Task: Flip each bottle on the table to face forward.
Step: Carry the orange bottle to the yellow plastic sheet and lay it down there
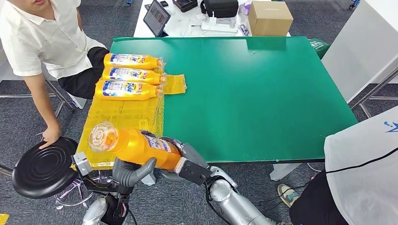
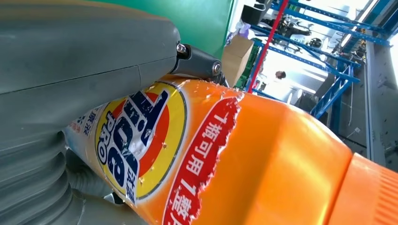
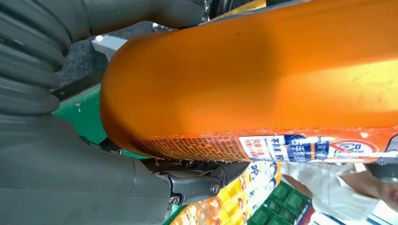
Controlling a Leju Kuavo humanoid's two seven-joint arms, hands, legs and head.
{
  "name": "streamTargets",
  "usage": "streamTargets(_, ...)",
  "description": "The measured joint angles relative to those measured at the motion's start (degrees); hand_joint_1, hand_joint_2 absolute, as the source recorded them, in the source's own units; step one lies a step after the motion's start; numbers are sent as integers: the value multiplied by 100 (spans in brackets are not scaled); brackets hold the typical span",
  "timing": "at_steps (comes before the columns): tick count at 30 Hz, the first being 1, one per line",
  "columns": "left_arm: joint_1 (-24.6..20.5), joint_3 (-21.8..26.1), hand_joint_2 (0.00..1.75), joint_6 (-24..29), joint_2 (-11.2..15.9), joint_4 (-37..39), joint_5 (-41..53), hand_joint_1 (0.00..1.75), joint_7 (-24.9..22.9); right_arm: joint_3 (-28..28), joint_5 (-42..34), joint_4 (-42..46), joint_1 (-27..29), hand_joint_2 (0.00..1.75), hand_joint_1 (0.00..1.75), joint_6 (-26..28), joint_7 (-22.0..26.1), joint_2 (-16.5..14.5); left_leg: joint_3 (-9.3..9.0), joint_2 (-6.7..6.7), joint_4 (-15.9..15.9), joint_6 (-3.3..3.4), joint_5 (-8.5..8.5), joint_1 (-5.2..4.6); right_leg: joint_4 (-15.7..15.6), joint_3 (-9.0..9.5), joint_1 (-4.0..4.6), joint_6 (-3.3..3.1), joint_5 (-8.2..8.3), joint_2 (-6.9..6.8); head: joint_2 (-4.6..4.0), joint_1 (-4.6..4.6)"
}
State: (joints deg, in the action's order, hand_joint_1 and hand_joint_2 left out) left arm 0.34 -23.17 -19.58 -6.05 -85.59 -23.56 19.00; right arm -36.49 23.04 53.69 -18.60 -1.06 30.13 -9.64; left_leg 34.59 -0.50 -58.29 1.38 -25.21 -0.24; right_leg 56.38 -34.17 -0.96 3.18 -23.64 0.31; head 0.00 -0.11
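both hands, left hand [image 1: 129, 172] and right hand [image 1: 187, 161], grip 1 bottle [image 1: 136, 146] mid-flip; next it likely needs laying label-up beside 3 bottles [image 1: 129, 75] on the worktop [image 1: 258, 93].

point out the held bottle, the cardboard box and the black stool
held bottle [image 1: 141, 147]: head view, on its orange body between both hands
cardboard box [image 1: 270, 18]: head view, on its front face
black stool [image 1: 44, 166]: head view, on the round seat

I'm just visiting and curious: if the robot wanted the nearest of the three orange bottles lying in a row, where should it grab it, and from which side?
Probably around the wide body of the nearest lying bottle, coming down from above. It lies flat on the yellow sheet, label up, neck toward the green table; the next bottle crowds its far side, so fingers fit best across the label.
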Motion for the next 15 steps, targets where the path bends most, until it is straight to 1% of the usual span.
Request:
streamTargets(3, 0, 1, 175, 44, 4, -3, 71, 175, 1, -2, -8, -1, 0, 175, 173, -8, -71, -15, 0, 0, 0, 0, 0, 0, 0, 0, 0, 0, 0, 0, 0, -1)
streamTargets(4, 0, 2, 175, 56, 4, -3, 83, 175, -1, -3, -5, -1, 0, 175, 134, -9, -101, -19, 0, 0, 0, 0, 0, 0, 0, 0, 0, 0, 0, 0, 0, -1)
streamTargets(7, 0, 5, 175, 80, 5, -3, 94, 175, -7, -12, 28, -1, -6, 175, 4, -2, -183, -27, 0, 0, 0, 0, 0, 0, 0, 0, 0, 0, 0, 0, 0, -1)
streamTargets(8, 1, 3, 175, 83, 5, -3, 103, 175, -10, -23, 58, -1, -9, 175, 0, 5, -208, -29, 0, 0, 0, 0, 0, 0, 0, 0, 0, 0, 0, 0, 0, -1)
streamTargets(9, 2, -3, 175, 83, 6, -3, 112, 175, -12, -41, 95, -1, -12, 175, 0, 15, -230, -29, 0, 0, 0, 0, 0, 0, 0, 0, 0, 0, 0, 0, 0, 0)
streamTargets(13, 5, -22, 175, 84, 8, -7, 130, 175, -15, -115, 240, -1, -14, 0, 0, 105, -283, -29, 1, 0, 0, 0, 0, 0, 0, 0, 0, 0, 0, 0, 0, -1)
streamTargets(15, 6, -16, 175, 140, 10, -17, 181, 175, -14, -166, 405, -1, -13, 0, 0, 270, -292, -28, 1, 0, 0, 0, 0, 0, 0, 0, 0, 0, 0, 0, 0, 0)
